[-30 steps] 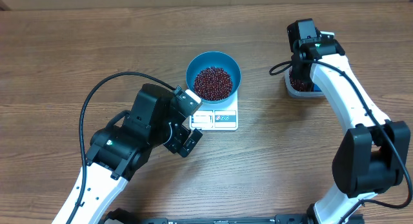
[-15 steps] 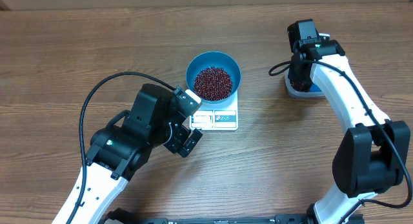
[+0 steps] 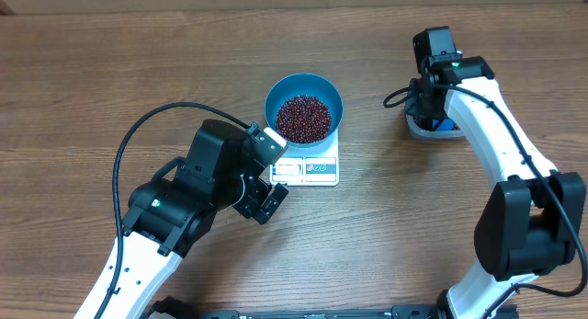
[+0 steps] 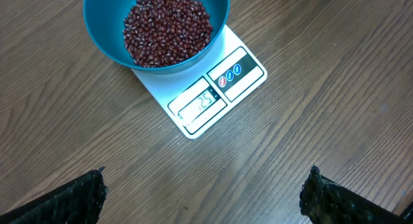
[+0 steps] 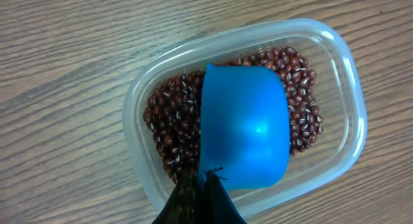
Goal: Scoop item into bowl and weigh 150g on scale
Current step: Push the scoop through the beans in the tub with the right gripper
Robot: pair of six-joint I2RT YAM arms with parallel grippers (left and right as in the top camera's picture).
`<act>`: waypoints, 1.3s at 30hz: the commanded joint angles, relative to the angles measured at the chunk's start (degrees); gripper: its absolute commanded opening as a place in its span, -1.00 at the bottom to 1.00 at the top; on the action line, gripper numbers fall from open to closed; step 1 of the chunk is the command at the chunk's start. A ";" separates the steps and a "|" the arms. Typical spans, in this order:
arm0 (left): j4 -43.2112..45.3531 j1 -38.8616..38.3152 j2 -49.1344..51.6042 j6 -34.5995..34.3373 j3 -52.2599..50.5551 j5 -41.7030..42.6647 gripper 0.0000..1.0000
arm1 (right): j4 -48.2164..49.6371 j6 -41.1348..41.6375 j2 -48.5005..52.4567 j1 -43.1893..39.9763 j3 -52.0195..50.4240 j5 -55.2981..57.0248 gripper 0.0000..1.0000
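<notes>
Many small dark red-brown beans [image 4: 166, 27] fill the round, deep teal-blue bowl [image 4: 103, 30], which sits on the back of the small flat white rectangular digital scale [image 4: 242, 79] on your brown wooden surface [image 4: 335, 108]. Your left claw [image 4: 203, 197] hangs released just short of the scale's display end, its dark fingers [image 4: 77, 198] spread wide and touching nothing. Your right claw [image 5: 201, 197] is clenched on the near end of the small bright-blue plastic scoop [image 5: 245, 130], which sits over more beans inside the clear rounded-rectangle plastic tub [image 5: 345, 114], well apart to the scale's right.
</notes>
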 commanded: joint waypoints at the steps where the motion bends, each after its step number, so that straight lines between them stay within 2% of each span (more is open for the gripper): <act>1: 0.09 0.35 0.22 0.66 0.87 0.83 0.99 | -0.26 -0.13 -0.48 -1.81 3.61 -7.06 -0.93; 13: 0.09 0.35 0.22 0.66 0.87 0.85 0.99 | -0.87 -0.70 -0.48 -13.25 5.62 -26.21 -0.93; 24: 0.07 0.35 0.22 0.66 0.87 0.83 0.99 | -1.88 -7.65 -0.48 -22.21 5.62 -42.91 -0.93; 32: 0.09 0.35 0.22 0.66 0.87 0.83 0.99 | -2.43 -9.46 -0.48 -27.36 5.62 -50.73 -0.93; 39: 0.09 0.35 0.22 0.63 0.87 0.83 0.99 | -3.65 -11.89 -0.48 -29.81 5.64 -52.15 -0.93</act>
